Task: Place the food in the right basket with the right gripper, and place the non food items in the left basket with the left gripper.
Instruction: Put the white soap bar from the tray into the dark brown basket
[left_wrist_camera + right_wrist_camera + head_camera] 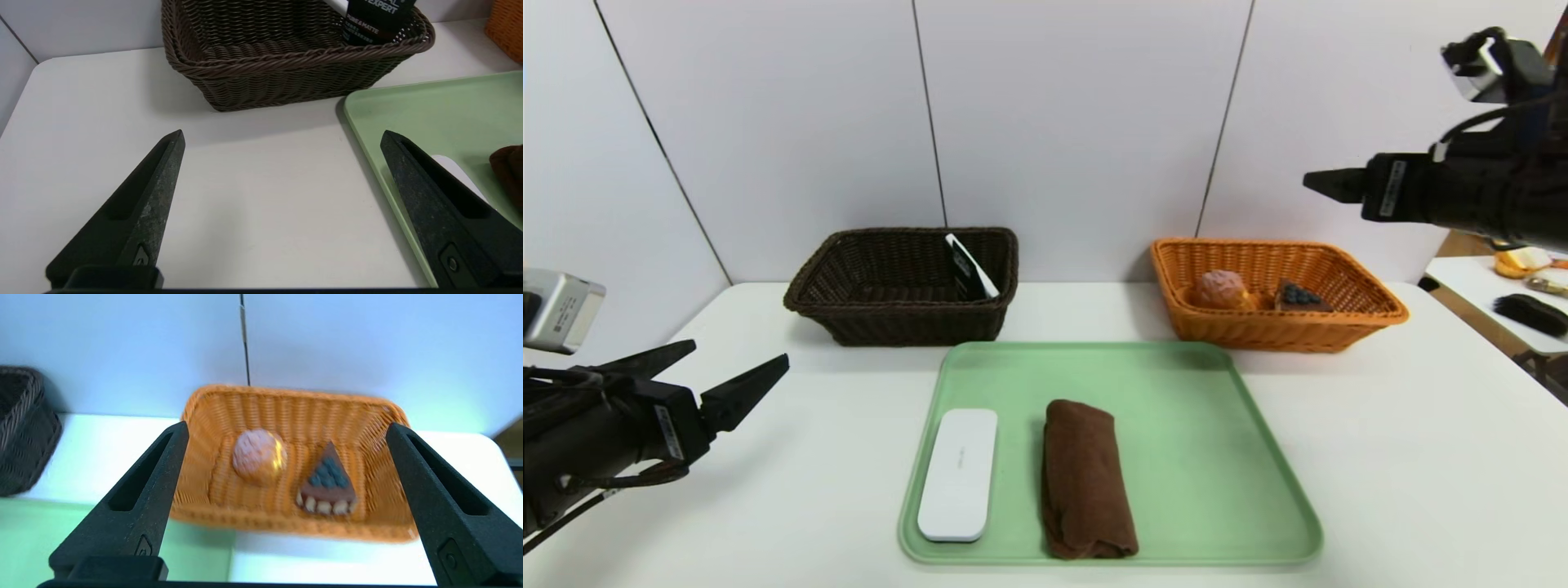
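Observation:
The bun (1221,288) and the cake slice (1298,296) lie in the orange basket (1372,304); the right wrist view shows the bun (258,456), the slice (328,484) and the basket (286,412). The black tube (969,268) leans inside the dark brown basket (849,282), also in the left wrist view (374,20). The white case (959,474) and the rolled brown towel (1085,480) lie on the green tray (1217,457). The marker pen is not in view. My left gripper (742,371) is open and empty above the table left of the tray. My right gripper (1319,181) is open and empty, raised above the orange basket.
A second table at the far right holds a black brush (1531,313) and other small items (1523,260). A white panel wall stands right behind the baskets. The tray's left edge (367,134) lies close to my left gripper's fingers (408,171).

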### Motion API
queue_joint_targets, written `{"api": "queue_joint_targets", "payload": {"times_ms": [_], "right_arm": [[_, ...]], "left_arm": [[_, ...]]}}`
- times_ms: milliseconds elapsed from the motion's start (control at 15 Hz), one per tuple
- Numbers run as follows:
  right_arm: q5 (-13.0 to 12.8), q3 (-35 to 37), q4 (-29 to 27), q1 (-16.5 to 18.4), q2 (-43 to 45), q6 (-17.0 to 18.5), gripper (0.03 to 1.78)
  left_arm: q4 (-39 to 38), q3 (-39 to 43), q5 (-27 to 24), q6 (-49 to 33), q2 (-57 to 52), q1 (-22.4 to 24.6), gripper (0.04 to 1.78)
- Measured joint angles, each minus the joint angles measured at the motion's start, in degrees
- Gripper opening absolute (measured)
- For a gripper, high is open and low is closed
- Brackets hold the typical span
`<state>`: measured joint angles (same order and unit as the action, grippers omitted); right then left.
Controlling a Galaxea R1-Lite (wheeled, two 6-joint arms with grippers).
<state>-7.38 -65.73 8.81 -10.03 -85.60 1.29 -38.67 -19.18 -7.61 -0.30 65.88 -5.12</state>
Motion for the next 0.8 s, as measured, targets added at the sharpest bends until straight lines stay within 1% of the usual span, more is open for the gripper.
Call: {"api": "queue_joint_targets", "payload": {"times_ms": [200, 400, 533, 667, 800], "right_arm": [[-0.4, 13.8, 2.2, 1.7, 8.4, 0.1, 1.68], [-0.6, 26.3, 8.0, 3.0, 14.5, 0.3, 1.69], [-0.6, 31.5, 9.9, 3.5, 17.3, 0.5, 1.69], [-0.6, 34.2, 10.0, 3.8, 18.8, 0.5, 1.69], [-0.6, 35.5, 10.1, 3.9, 19.6, 0.5, 1.69]], "left_arm": [[0.0, 0.4, 0.1, 0.5, 0.0, -4.2, 1.69], [0.0, 0.1, 0.0, 0.0, 0.4, -10.9, 1.69], [-0.2, -2.7, 0.0, -0.5, 2.1, -14.8, 1.69], [0.9, -7.5, 0.5, -2.0, 4.9, -18.5, 1.69], [5.7, -13.2, 2.1, -3.4, 8.2, -21.9, 1.69]]}}
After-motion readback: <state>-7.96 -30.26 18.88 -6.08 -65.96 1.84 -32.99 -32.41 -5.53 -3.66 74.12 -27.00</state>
